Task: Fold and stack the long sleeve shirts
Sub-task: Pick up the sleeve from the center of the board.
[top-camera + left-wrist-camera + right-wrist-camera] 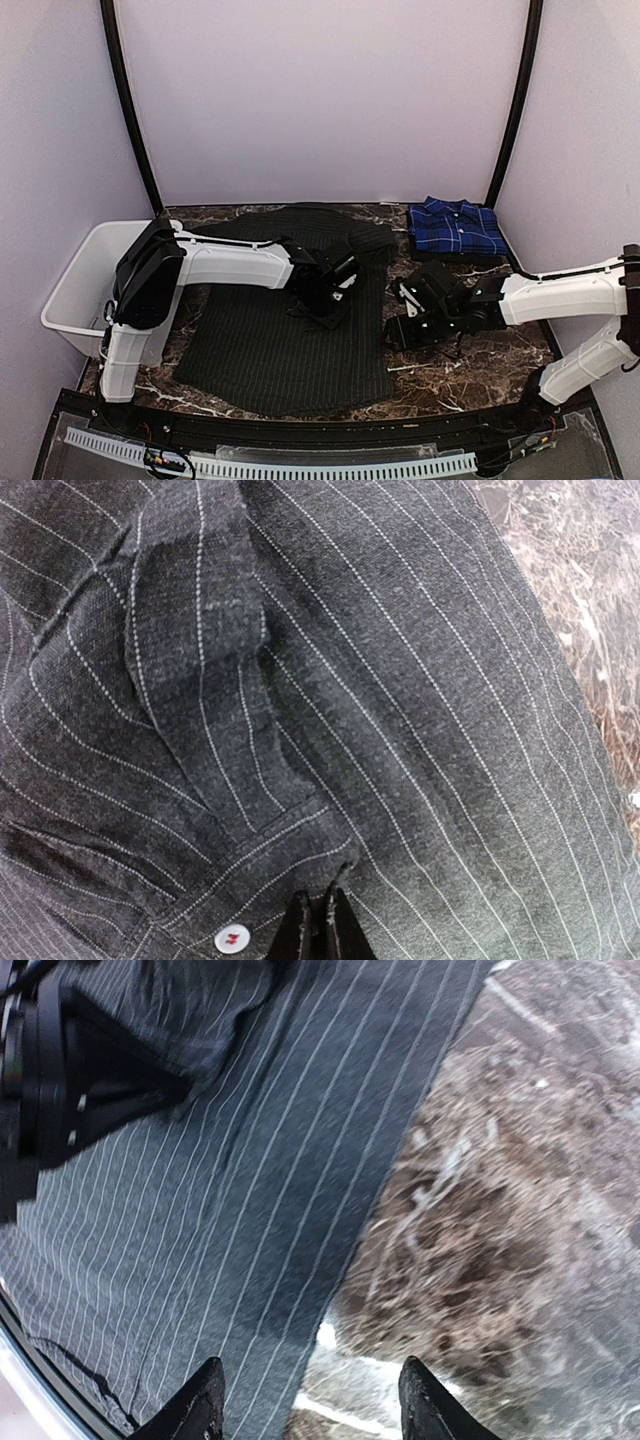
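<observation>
Black pinstriped cloth shirt (270, 350), frame centre: probably light, limp; pinch at edges. Left gripper (318, 922) clamped on its cloth; right gripper (312, 1400) open, empty.

the top view looks down from above and behind the arm bases, well back, taking in the whole counter (470, 370); the left wrist view hangs very near over the pinstriped shirt (400, 730), facing down, the left pincer (320, 927) at its bottom edge; the right wrist view looks down from low over the shirt's right edge, the right pincer (312, 1375) at its bottom; all three views share that shirt and the counter beside it
</observation>
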Action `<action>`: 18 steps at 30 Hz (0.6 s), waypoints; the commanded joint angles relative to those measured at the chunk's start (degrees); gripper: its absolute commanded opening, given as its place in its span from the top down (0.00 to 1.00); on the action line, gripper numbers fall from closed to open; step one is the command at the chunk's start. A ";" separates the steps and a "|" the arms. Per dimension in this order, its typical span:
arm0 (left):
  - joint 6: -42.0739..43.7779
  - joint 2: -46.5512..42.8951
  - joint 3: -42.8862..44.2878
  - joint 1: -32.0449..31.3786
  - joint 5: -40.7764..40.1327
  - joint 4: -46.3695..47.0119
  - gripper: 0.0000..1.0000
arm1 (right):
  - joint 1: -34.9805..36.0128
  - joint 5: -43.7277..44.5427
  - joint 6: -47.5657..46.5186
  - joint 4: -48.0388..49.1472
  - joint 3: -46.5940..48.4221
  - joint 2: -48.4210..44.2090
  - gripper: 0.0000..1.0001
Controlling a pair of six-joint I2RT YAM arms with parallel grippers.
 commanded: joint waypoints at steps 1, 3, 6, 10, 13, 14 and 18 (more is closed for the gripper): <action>0.46 -1.69 1.19 1.08 3.67 -2.62 0.94 | 3.92 1.81 3.06 -1.62 1.47 1.45 0.44; 0.52 -1.92 0.93 1.35 4.19 -2.62 0.94 | 5.54 1.95 4.01 -2.06 1.84 2.18 0.43; 0.46 -2.43 0.58 1.71 5.31 -2.47 0.94 | 8.05 2.71 5.68 -3.79 2.55 3.92 0.43; 0.33 -4.09 -0.30 2.18 7.61 -1.84 0.91 | 10.80 3.92 8.75 -5.76 2.67 5.67 0.45; 0.12 -5.06 -1.32 2.82 9.28 -1.09 0.91 | 12.66 3.37 10.61 -5.64 2.44 6.24 0.52; 0.12 -5.16 -1.63 2.92 9.40 -1.06 0.91 | 13.38 3.35 11.25 -5.81 2.52 6.37 0.54; 0.18 -5.62 -2.45 3.16 9.86 -0.77 0.91 | 15.93 3.15 13.06 -6.63 2.55 7.45 0.60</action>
